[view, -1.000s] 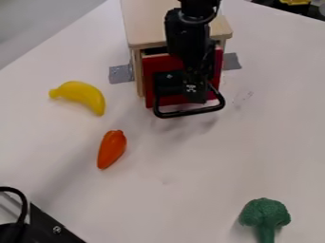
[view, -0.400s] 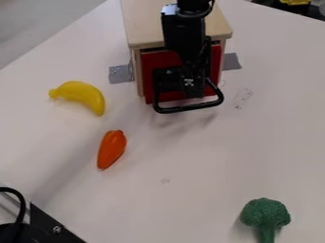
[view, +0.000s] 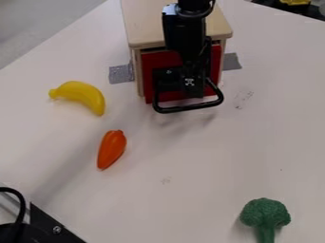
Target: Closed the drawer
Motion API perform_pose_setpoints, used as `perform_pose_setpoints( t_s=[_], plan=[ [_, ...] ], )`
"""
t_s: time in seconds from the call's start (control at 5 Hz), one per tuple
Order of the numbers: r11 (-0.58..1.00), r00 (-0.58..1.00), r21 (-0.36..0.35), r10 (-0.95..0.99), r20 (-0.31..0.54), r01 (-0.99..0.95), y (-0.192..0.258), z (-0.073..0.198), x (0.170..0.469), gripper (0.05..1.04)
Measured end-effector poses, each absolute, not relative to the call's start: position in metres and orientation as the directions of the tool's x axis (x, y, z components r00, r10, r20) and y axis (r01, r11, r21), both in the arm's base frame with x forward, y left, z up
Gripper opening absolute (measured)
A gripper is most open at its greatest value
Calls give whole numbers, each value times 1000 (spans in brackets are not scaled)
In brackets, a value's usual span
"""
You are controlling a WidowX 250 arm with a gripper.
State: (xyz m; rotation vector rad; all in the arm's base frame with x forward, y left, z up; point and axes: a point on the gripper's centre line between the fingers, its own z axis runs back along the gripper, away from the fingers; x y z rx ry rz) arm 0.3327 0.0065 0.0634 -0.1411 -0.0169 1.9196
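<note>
"What's there, biggest first?"
"A white table, and on it the wooden cabinet."
"And the drawer?"
"The red drawer sits in the front of the cabinet. It looks nearly or fully in, I'd judge; a dark gap runs along its top, so I can't swear it's flush."
"So what's left?"
"Perhaps a last nudge towards the cabinet, then backing the arm off."
"How's the gripper?"
"Down at the cabinet's front, against or just before the drawer. I can't tell how far open it is, or whether it holds the black bar there."
"Anything else?"
"Broccoli, well in front of the cabinet and to its right in the view; a banana to its left; an orange pepper in front and left; tape beside its left side."
"Any labels?"
"None I can read. A small white mark on the gripper, faint scuffs right of the cabinet."
</note>
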Motion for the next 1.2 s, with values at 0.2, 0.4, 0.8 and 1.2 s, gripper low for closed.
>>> perform_pose_setpoints(
  t_s=[0.2, 0.4, 0.8, 1.2],
  plan=[
    [-339, -333, -91, 940, -73, -936, 10, 63, 333, 999],
    [-317, -312, -178, 948, -55, -932, 16, 56, 332, 999],
    [-292, -293, -385, 955, -57, -876, 22, 61, 308, 999],
    [-273, -282, -419, 959, -41, -866, 22, 57, 299, 999]
  ],
)
